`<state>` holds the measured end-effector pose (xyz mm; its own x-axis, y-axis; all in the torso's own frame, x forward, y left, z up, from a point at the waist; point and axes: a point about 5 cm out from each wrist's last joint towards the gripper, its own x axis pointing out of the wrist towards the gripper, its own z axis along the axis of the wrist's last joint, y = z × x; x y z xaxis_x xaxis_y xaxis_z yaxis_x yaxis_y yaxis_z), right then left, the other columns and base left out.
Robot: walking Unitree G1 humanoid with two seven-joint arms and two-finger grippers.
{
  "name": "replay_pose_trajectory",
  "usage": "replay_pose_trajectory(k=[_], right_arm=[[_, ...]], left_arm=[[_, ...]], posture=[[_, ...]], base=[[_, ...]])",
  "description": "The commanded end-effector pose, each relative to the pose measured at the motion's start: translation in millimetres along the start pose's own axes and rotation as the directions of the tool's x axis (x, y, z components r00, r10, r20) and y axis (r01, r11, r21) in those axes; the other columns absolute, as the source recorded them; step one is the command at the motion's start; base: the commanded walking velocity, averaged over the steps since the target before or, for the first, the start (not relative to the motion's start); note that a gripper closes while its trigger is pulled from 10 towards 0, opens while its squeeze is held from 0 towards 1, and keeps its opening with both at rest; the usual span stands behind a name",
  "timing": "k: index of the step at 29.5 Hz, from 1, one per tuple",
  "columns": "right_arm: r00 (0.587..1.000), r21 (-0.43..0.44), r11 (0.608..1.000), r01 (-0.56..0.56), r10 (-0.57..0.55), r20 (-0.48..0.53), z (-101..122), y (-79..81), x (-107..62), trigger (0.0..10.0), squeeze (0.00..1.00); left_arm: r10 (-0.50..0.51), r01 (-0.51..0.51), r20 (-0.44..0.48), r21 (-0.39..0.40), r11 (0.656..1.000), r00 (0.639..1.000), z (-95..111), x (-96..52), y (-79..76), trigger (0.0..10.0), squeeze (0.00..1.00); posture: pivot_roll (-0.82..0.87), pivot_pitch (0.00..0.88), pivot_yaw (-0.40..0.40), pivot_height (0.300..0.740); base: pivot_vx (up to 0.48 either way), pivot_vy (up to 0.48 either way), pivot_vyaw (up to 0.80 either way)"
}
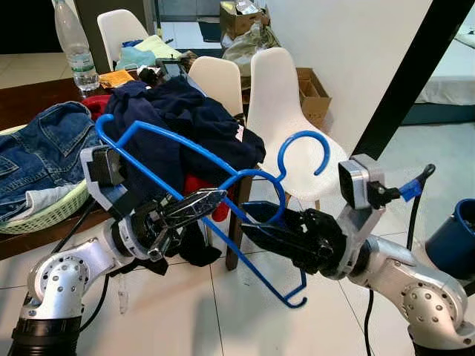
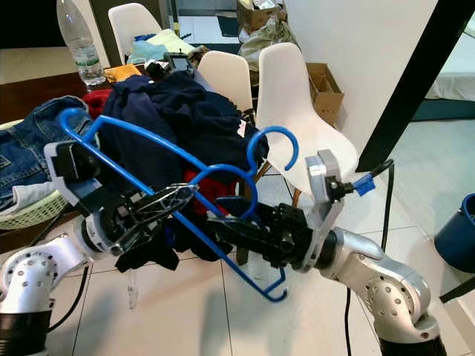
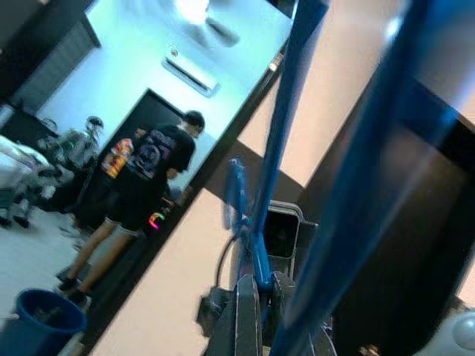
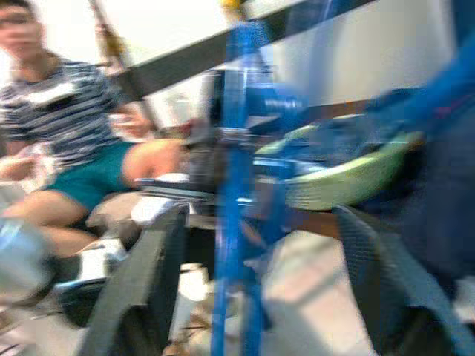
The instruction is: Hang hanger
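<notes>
Holding a blue plastic hanger up in the air between them, both of the robot's silver arms reach forward over a pale tiled floor. The left gripper has its two black fingers pinched narrowly onto the hanger's long sloping bar, near the middle of the frame. The right gripper comes in from the other side, at the base of the hook; in the right wrist view its fingers stand wide apart with the blue bar running between them, touching neither. The hanger is tilted, its hook curling upward in front of a white chair and its lower corner pointing down toward the floor. Behind it, a heap of dark navy clothes covers a wooden table, beside a green basket holding blue jeans and a clear plastic bottle. A blue bucket stands at the robot's far right. A person in a dark printed shirt stands with back turned (seen in the left wrist view), and a seated person in a striped top appears, blurred, in the right wrist view.
</notes>
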<state>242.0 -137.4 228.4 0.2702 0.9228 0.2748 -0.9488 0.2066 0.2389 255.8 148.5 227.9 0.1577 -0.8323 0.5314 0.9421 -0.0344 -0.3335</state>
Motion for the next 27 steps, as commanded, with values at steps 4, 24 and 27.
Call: replay_pose_trajectory(k=[4,24,27], right_arm=[[1.000,-0.099,0.995,0.022,-0.023,-0.009,17,-6.0,-6.9,10.0,0.00],[0.966,-0.046,0.977,-0.206,0.196,-0.167,10,10.4,4.6,10.0,0.00],[0.963,-0.041,0.977,-0.209,0.199,-0.182,7,10.1,6.6,5.0,0.00]], left_arm=[[-0.039,0.039,-0.013,-0.022,0.999,0.999,-3,2.3,-5.1,0.0,0.00],[-0.063,0.062,-0.019,-0.042,0.997,0.998,-7,6.3,-6.1,0.0,0.00],[-0.063,0.062,-0.019,-0.042,0.997,0.998,-8,6.4,-5.8,0.0,0.00]], posture=[[0.12,0.108,-0.031,0.740],[0.12,0.090,-0.036,0.740],[0.12,0.088,-0.036,0.740]], base=[[0.000,0.000,0.00],[0.000,0.000,0.00],[0.000,0.000,0.00]])
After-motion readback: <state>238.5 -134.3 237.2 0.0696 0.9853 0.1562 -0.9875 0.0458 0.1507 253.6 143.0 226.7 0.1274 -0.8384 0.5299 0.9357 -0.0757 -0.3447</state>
